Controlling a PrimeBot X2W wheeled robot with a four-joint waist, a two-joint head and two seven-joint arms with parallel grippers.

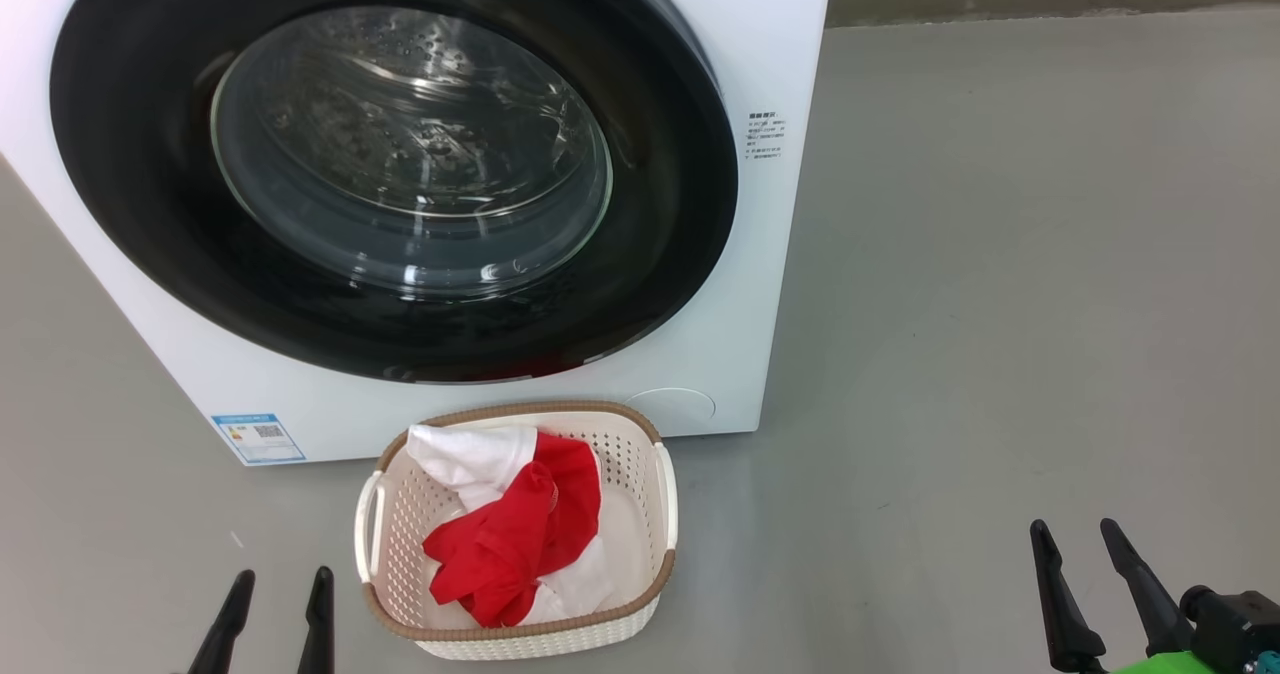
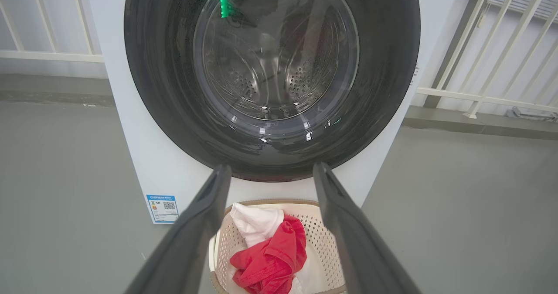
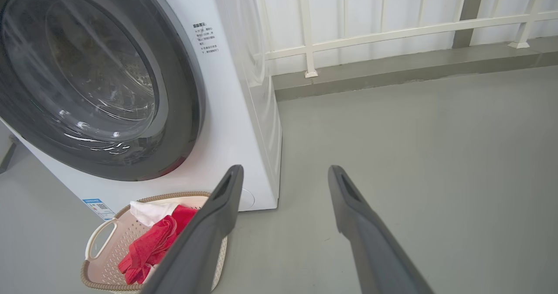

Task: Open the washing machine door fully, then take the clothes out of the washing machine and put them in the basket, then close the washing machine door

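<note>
The basket (image 1: 400, 524) sits on the grey floor (image 1: 1000, 304) right in front of the washing machine (image 1: 770, 284), under the lower edge of its door (image 1: 660, 284). I can't tell whether it touches the front panel. There is one basket with two side handles, and two garments lie in it. One red garment (image 1: 510, 544) is heaped across the middle. It lies over one white garment (image 1: 470, 459), which shows at the end nearest the machine and pokes out again at the other end.

The door lies shut, flush against the machine's front, and the perforated metal drum (image 1: 420, 134) shows through its glass. One blue label sticker (image 1: 258, 438) is on the front's lower corner.

Farther from the machine than the basket are two arms. The left end effector (image 1: 283, 576) hangs just beside the basket, and the right end effector (image 1: 1075, 526) is well apart over bare floor. Each has its two dark fingers spread wide and holds nothing. A white railing (image 3: 392, 32) runs behind the machine.
</note>
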